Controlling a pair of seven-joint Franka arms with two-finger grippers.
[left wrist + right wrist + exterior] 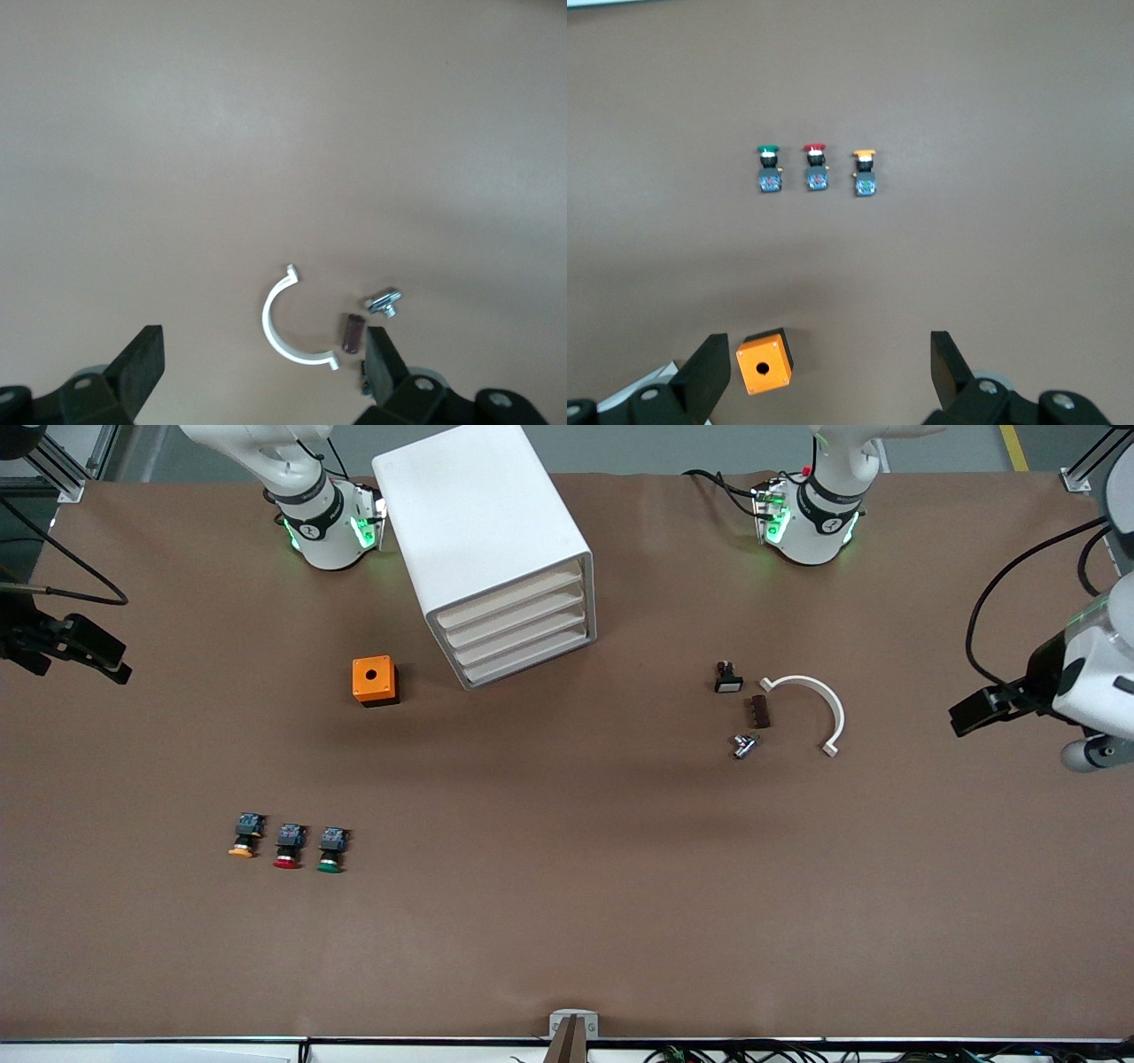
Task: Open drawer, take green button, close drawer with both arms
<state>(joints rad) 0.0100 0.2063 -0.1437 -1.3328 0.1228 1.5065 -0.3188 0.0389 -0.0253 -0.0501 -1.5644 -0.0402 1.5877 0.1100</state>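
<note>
The white cabinet (483, 522) stands between the two arm bases, and its four alike drawers (523, 631) are all shut. The green-capped button (330, 849) lies on the table, nearer the front camera than the cabinet, at the end of a row of three; it also shows in the right wrist view (768, 168). My right gripper (104, 660) is open and empty, up in the air at the right arm's end of the table. My left gripper (970, 717) is open and empty, up in the air at the left arm's end. No button shows in the left wrist view.
A red-capped button (289, 847) and an orange-capped one (245, 837) lie beside the green one. An orange box with a round hole (375, 680) sits beside the cabinet. A white curved clip (815, 700) and three small parts (759, 711) lie toward the left arm's end.
</note>
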